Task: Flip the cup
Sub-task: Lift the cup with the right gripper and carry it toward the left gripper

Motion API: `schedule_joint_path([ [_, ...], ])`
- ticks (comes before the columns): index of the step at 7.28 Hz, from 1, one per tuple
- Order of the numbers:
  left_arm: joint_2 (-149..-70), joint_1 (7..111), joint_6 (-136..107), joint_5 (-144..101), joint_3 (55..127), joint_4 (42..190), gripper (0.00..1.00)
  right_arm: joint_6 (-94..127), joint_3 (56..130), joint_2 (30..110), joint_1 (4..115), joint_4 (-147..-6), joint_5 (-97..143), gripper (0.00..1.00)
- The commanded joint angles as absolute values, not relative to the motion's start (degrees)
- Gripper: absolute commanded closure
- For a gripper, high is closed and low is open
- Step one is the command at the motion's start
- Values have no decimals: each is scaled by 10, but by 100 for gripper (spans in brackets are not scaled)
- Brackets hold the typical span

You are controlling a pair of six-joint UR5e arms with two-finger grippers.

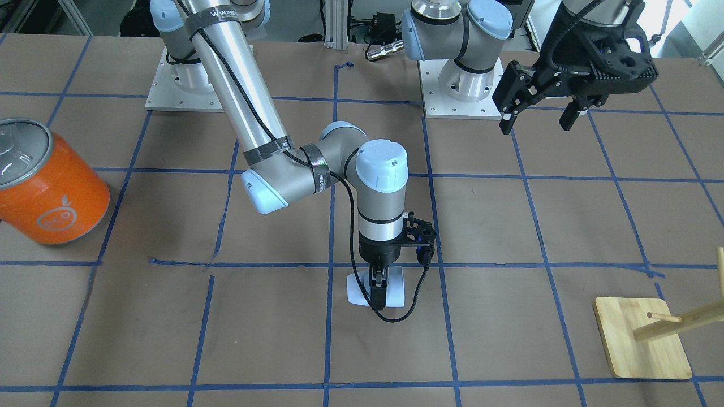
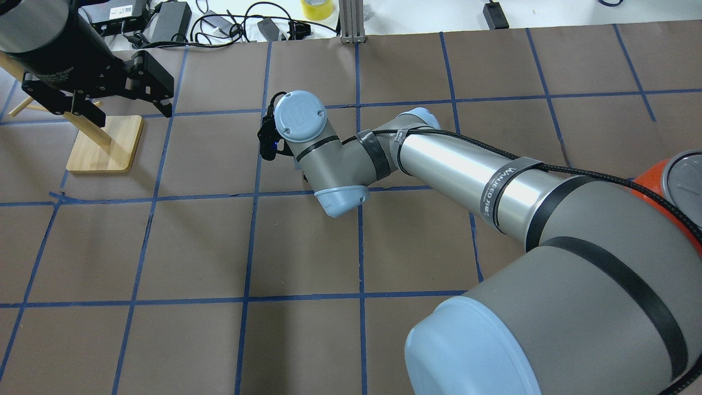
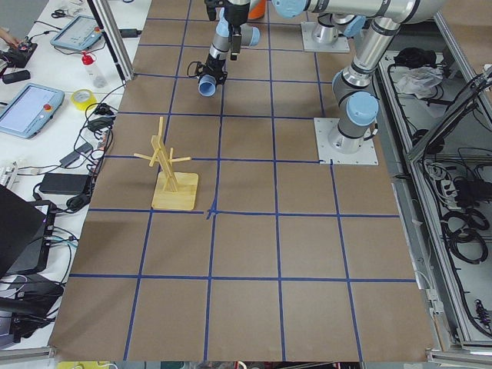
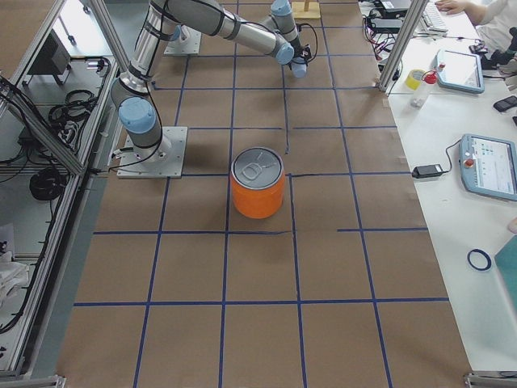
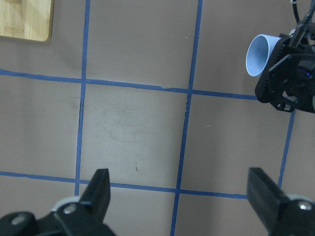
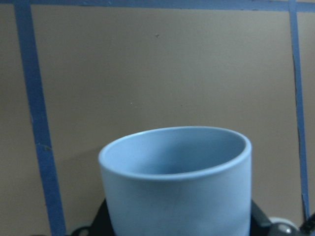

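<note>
The cup [image 1: 395, 287], small and pale bluish-white, lies on its side at the middle of the table. My right gripper [image 1: 378, 294] comes straight down on it and is shut on it across its wall. The right wrist view shows the cup [image 6: 177, 182] close up, mouth facing the camera, between the jaws. The left wrist view shows the cup's open mouth [image 5: 258, 54] beside the right gripper [image 5: 288, 73]. In the overhead view the cup is hidden under the right wrist. My left gripper [image 1: 540, 116] is open and empty, held high above the table, away from the cup.
A large orange can [image 1: 48, 186] with a silver lid stands on my right side of the table. A wooden peg stand [image 1: 642, 339] on a square base stands on my left side, in front of the left gripper [image 2: 118, 107]. Blue tape lines grid the brown table.
</note>
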State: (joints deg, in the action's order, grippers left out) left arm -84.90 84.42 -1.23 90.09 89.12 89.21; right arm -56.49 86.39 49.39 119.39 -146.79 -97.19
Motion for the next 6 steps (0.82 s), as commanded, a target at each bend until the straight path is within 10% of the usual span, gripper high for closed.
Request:
schedule_joint_path([
  [1,-849,845,-12,901,891,892,0,-561,863,474,1194,-1472,-972,52],
  [6,-848,845,-12,901,891,892,0,-561,865,488,1196,-1447,-971,46],
])
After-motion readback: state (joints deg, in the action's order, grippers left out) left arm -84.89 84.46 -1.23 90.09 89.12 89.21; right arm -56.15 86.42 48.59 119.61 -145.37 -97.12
